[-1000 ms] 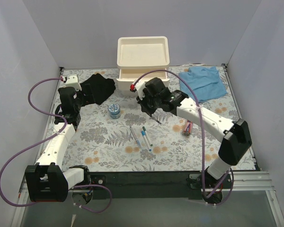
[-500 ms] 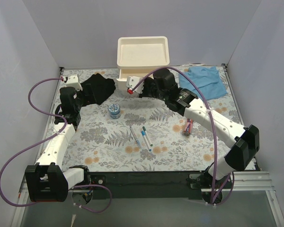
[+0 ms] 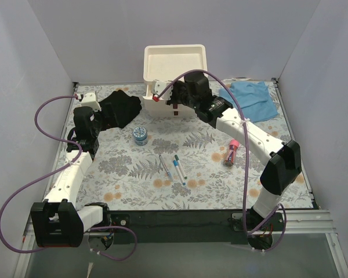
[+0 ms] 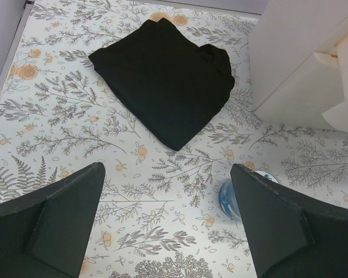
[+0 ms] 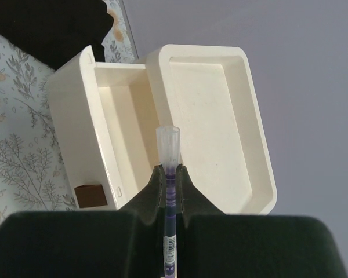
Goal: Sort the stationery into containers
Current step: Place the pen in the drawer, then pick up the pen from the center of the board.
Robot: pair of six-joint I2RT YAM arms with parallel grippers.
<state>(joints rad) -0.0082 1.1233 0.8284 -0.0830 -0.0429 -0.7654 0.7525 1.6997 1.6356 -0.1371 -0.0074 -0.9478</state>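
The cream-white organiser (image 3: 175, 63) stands at the back with its top drawer (image 3: 162, 92) pulled out. My right gripper (image 3: 177, 99) is shut on a purple pen with a clear cap (image 5: 169, 142). In the right wrist view the gripper (image 5: 171, 169) holds the pen over the edge between the open drawer (image 5: 122, 127) and the tray top (image 5: 220, 116). A blue round tub (image 3: 140, 135), three pens (image 3: 175, 169) and a pink-capped tube (image 3: 231, 152) lie on the table. My left gripper (image 3: 95, 119) is open and empty (image 4: 168, 202) above the table, with the tub (image 4: 232, 197) beside its right finger.
A black cloth (image 3: 120, 107) lies at the back left, ahead of the left gripper (image 4: 165, 87). A blue cloth (image 3: 249, 99) lies at the back right. The organiser's side (image 4: 301, 58) shows in the left wrist view. Grey walls enclose the floral table.
My right arm has swung from mid-table up and back to the organiser, carrying the pen over the open drawer. The left arm has not moved.
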